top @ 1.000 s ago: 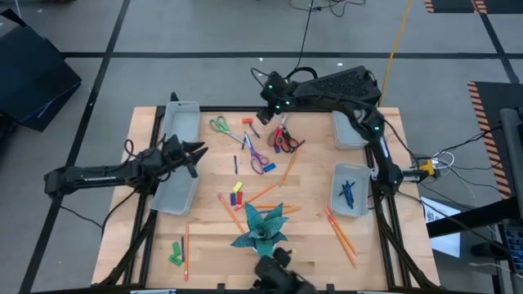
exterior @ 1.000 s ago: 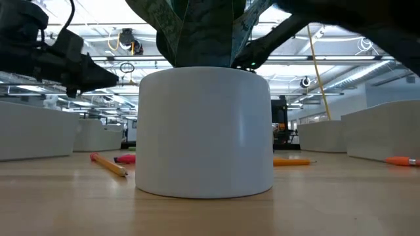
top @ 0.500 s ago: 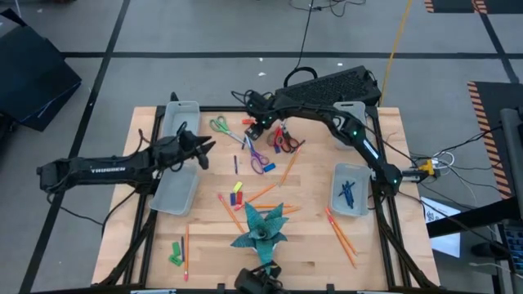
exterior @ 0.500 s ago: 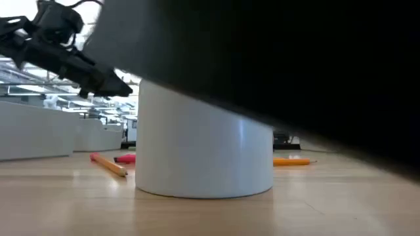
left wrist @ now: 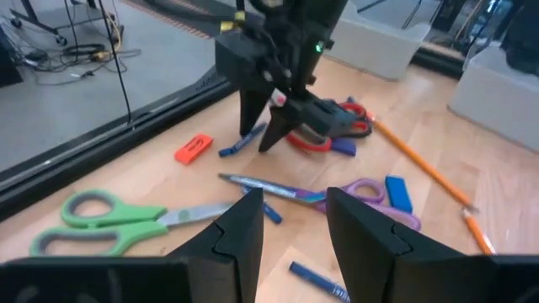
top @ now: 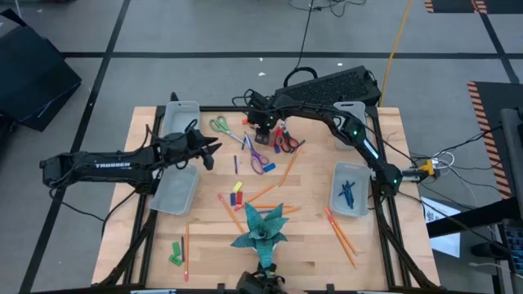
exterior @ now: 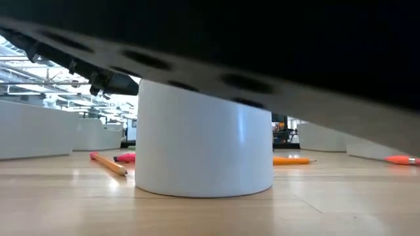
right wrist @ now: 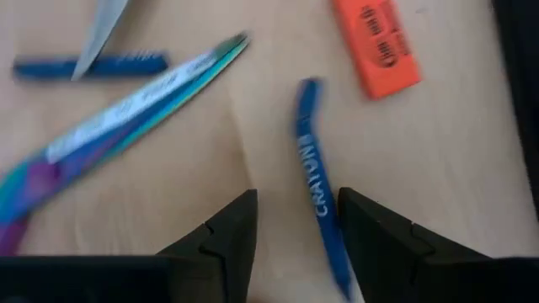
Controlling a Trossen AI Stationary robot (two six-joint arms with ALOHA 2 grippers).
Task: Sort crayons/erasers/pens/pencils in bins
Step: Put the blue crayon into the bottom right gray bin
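My right gripper (top: 261, 126) hangs open over the far middle of the table, fingers pointing down. A blue crayon (right wrist: 316, 181) lies flat on the wood between its fingertips (right wrist: 296, 202), close to one finger. My left gripper (top: 212, 149) is open and holds nothing. It stands left of centre beside the left bins (top: 176, 186), facing the right gripper (left wrist: 265, 141). Orange pencils (top: 288, 167) lie loose on the wood. Blue pens (top: 349, 193) lie in the near right bin (top: 338, 204).
Green scissors (left wrist: 109, 220), purple scissors (left wrist: 337, 195), red scissors (left wrist: 324, 139), an orange eraser (right wrist: 376, 46), a blue eraser (left wrist: 398, 192) and further blue crayons (right wrist: 88, 63) crowd the far middle. A potted plant (top: 261, 229) stands near the front. More pencils (top: 341, 237) lie near right.
My right gripper has gone toward the table's near edge and down onto the spot by the blue crayon. My left gripper has reached toward the table's right, away from the left bins. A dark shape now covers the top of the low view.
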